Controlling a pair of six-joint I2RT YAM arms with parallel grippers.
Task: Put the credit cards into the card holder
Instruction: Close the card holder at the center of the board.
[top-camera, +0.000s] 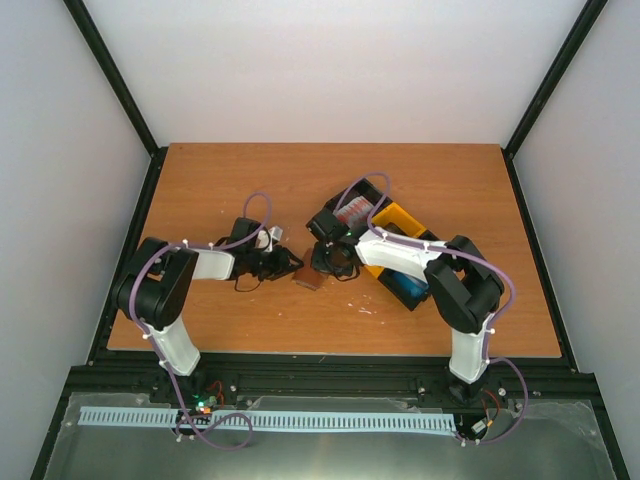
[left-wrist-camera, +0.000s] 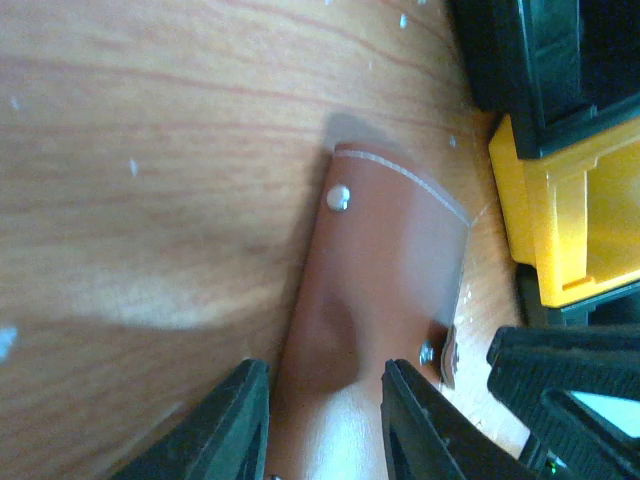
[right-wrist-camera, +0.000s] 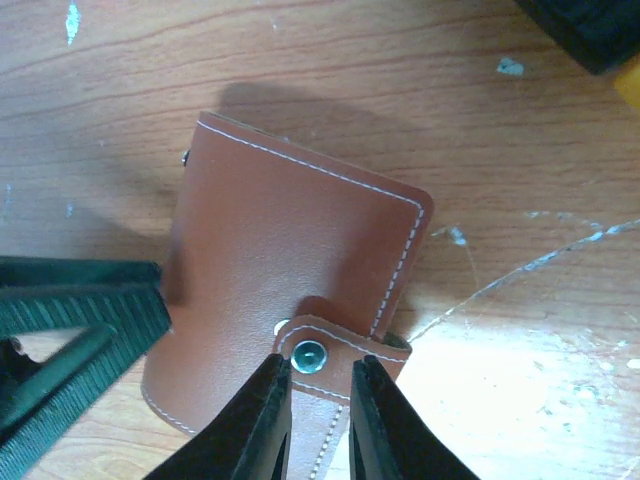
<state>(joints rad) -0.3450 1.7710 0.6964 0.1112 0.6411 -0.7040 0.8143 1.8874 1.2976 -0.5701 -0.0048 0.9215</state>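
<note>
**Desk:** What is the card holder (right-wrist-camera: 290, 260) made of?
**Photographer:** Smooth brown leather-like skin with a soft sheen, pale stitching, and a shiny metal snap (right-wrist-camera: 308, 352). Under the card holder, the wood-grain table (right-wrist-camera: 520, 120) is scuffed and white-flecked. Beside the card holder are a glossy yellow plastic bin (left-wrist-camera: 570, 210) and matt black plastic right fingers (right-wrist-camera: 262, 430).

We see the card holder (top-camera: 310, 282) flat on the wooden table (top-camera: 250, 180). The left gripper (top-camera: 287, 264) is just left of it and the right gripper (top-camera: 335, 262) just right. Beyond it stands the black bin (top-camera: 362, 186) with the credit cards (top-camera: 352, 212).
</note>
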